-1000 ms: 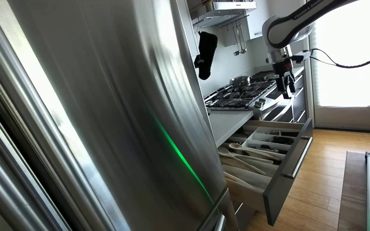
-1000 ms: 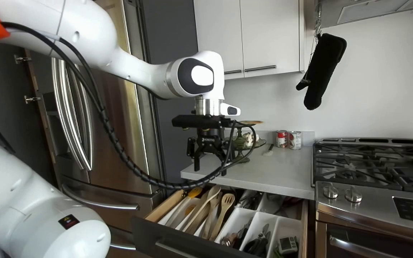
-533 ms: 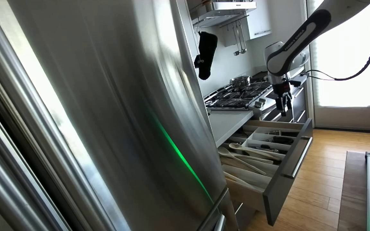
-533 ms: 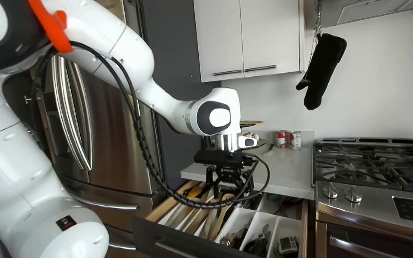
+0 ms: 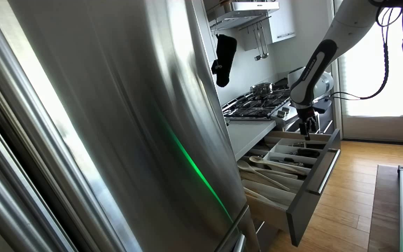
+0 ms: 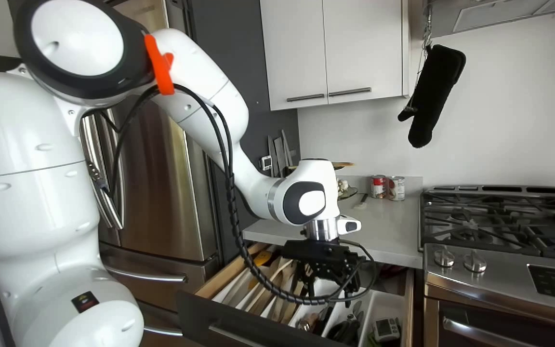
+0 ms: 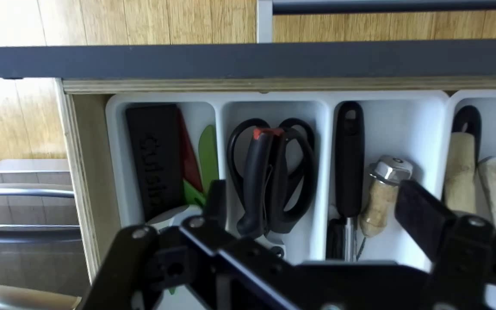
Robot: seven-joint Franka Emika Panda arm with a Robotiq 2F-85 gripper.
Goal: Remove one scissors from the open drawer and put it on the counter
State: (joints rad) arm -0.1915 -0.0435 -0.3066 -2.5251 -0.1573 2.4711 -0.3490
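Note:
The grey-fronted drawer (image 5: 313, 196) stands open below the pale counter (image 6: 388, 233); its front also shows in the wrist view (image 7: 230, 62). Black-handled scissors (image 7: 254, 185) lie in a narrow white compartment, handles toward the drawer front, with red at their end. Thinner black loop handles lie under them. The handles also show in both exterior views (image 5: 308, 152) (image 6: 347, 330). My gripper (image 6: 330, 291) is open and empty, pointing down over the drawer. In the wrist view its fingers (image 7: 319, 209) straddle the divider between the scissors' compartment and the adjacent one. The scissors' blades are mostly hidden by the gripper.
A black-handled tool (image 7: 349, 159) and a wooden-handled tool (image 7: 375, 211) share the adjacent compartment. A black lettered piece (image 7: 153, 159) lies on the scissors' other side. Wooden spoons (image 5: 268, 178) fill another section. Cans (image 6: 396, 188) stand on the counter beside the gas hob (image 6: 470, 231).
The gripper has come down from above the counter's height to just over the drawer, and has shifted toward the scissors' compartment. It stays open. The drawer and its contents have not moved.

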